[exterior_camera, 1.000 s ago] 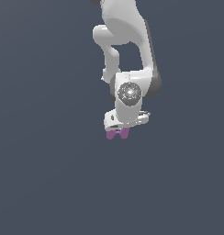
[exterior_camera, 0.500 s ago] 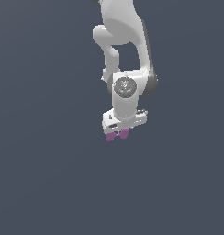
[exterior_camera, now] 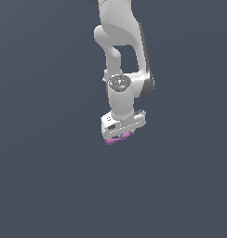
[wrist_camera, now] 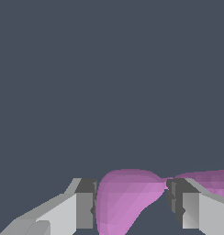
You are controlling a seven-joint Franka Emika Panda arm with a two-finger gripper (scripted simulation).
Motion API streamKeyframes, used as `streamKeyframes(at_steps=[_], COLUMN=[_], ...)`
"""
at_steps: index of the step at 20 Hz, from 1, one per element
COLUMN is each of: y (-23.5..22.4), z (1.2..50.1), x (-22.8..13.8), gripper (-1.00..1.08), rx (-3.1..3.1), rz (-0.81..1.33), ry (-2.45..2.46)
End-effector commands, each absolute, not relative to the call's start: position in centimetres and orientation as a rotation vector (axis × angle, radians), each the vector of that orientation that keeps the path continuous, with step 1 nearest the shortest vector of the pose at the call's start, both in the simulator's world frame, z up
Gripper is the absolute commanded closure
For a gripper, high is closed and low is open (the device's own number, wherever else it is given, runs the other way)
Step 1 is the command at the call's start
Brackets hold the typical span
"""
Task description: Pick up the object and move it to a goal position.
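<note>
Magenta-pink is seen between the two grey fingers [wrist_camera: 86,209] of the tool [wrist_camera: 132,209] in the wrist view, where the object [wrist_camera: 125,197] is pinched: one flared lobe fills the gap, while its narrow waist sits against the opposite pad and the second lobe spills out past that finger. In the exterior view the same object [exterior_camera: 118,138] shows as a small pink sliver tucked just beneath the white tool [exterior_camera: 120,134], narrower than the tool's body and partly hidden by it. Above, the white arm [exterior_camera: 122,56] is folded down from the upper edge of the picture, with the wrist joint facing the camera. Compared with the pictures from a second ago, the tool and its load have been carried a little toward the exterior view's left and slightly downward, the piece having stayed in the grip throughout (no slipping or twisting can be made out at this size). It is judged, therefore, that the pick is done and the carry is under way. No goal marker is visible in either view, so how much travel remains cannot be told. Around the tool only the plain dark grey-blue surface [exterior_camera: 45,176] is seen; whether the piece is clear of it cannot be read from these renders, since no shadow or edge is shown.
</note>
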State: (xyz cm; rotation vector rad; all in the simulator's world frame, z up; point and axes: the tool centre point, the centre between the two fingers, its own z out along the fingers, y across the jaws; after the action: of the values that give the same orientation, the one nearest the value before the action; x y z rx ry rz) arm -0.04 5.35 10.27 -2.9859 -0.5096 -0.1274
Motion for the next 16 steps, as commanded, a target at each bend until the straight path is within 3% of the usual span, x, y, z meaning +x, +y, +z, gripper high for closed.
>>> streamKeyframes(at_steps=[1,16], y=[4.0,2.2], z=[9.6,9.9], x=[0.3,3.9], gripper=[1.08,1.08], rx=[-2.983,-2.859], rz=[-0.189,-0.653], ry=[-0.519,-0.696])
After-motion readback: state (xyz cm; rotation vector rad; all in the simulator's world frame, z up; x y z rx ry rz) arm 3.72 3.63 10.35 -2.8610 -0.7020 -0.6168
